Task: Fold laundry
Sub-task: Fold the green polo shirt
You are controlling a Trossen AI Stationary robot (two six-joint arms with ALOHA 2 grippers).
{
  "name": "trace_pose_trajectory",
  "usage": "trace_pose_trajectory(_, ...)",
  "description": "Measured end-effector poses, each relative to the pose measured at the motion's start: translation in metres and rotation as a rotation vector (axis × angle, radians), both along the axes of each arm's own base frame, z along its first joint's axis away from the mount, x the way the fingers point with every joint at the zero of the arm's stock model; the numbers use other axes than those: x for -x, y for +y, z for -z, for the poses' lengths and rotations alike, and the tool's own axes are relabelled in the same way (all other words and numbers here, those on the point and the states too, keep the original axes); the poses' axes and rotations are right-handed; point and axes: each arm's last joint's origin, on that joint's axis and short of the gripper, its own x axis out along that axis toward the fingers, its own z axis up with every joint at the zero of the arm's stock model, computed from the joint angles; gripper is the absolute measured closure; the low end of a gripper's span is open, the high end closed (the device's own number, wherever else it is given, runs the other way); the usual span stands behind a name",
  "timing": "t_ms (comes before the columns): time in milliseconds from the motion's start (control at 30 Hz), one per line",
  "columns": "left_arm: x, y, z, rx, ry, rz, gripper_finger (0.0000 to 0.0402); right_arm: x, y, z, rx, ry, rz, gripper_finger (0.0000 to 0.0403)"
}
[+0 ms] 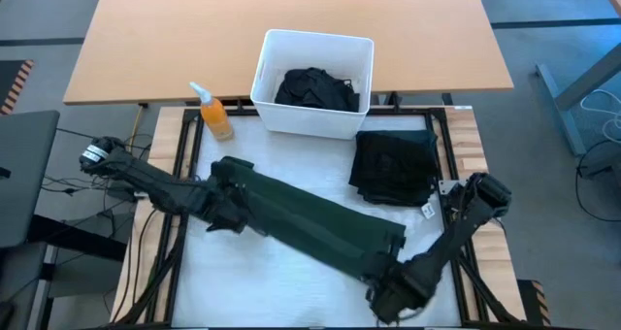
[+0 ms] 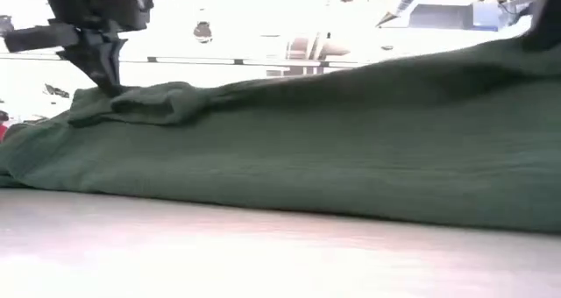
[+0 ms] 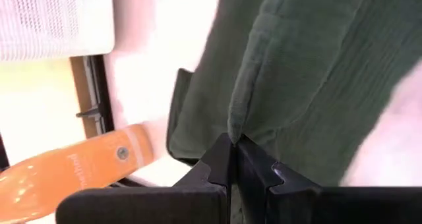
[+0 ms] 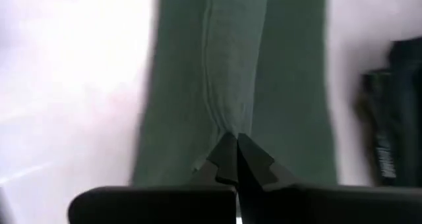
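1. white surface (image 1: 272,272) lies bare along its near edge, below the garment.
2. left gripper (image 1: 225,206) is clenched on the dark green garment (image 1: 310,218) at its left end.
3. right gripper (image 1: 388,272) pinches the garment's right end, near the folded black laundry (image 1: 393,165).

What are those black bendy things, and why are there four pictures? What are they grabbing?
They are two robot arms, each ending in two fingers. One picture looks down from above, one looks across the table from low down, and two come from small cameras on the arms' wrists. A long dark green garment lies stretched across the white table. The left gripper pinches one end of it and the right gripper pinches the other, fingers shut on the cloth. Beside it lies a folded black garment. Behind is a white bin with more black clothes inside, and an orange bottle.
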Motion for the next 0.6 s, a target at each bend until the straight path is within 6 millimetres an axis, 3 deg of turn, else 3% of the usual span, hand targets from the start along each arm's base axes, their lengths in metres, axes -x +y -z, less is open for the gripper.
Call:
trace_pose_trajectory(200,-0.016,0.021,0.001,0.057,-0.034,-0.019,0.0401,-0.012,-0.025,0.014,0.061,0.098,0.067,0.0389)
trace_pose_trajectory(333,-0.02,0.032,0.009,0.08,-0.03,-0.029,0.0401,-0.01,-0.038,0.035,0.06,0.187,0.101,0.0385)
trace_pose_trajectory(600,-0.011,0.053,0.037,0.086,0.052,-0.11,0.0401,-0.006,-0.057,0.057,0.093,0.229,0.221,0.0323)
